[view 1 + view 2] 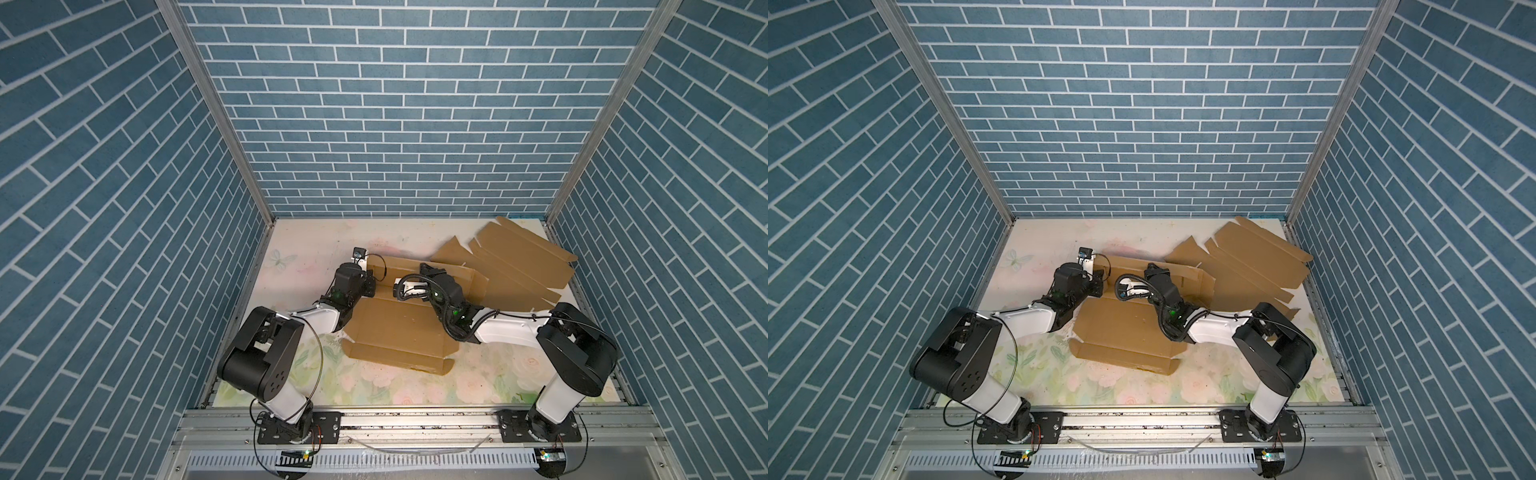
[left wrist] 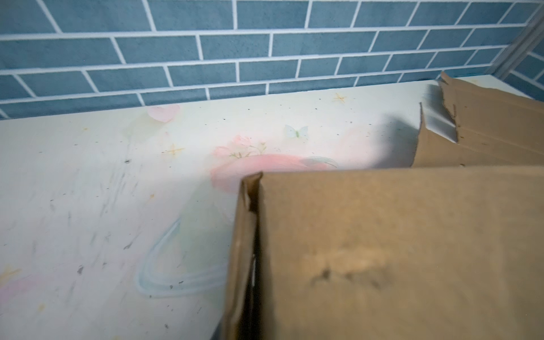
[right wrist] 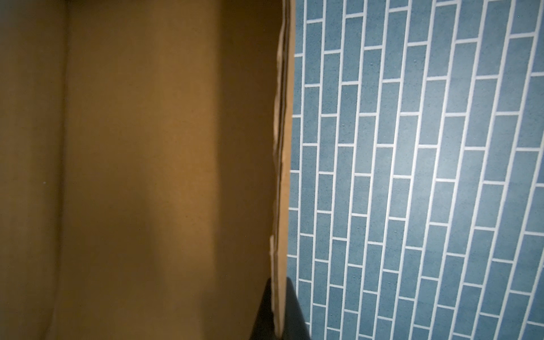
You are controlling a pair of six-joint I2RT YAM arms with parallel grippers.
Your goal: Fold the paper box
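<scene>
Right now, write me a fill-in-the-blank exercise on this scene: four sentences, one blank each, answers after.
1. The walls around the table show a ___ brick pattern.
2. The half-folded box is made of ___ cardboard.
3. In both top views, the flat cardboard lies toward the table's far ___ corner.
4. The right gripper is ___ on the box's raised wall.
Missing words: blue; brown; right; shut.
</scene>
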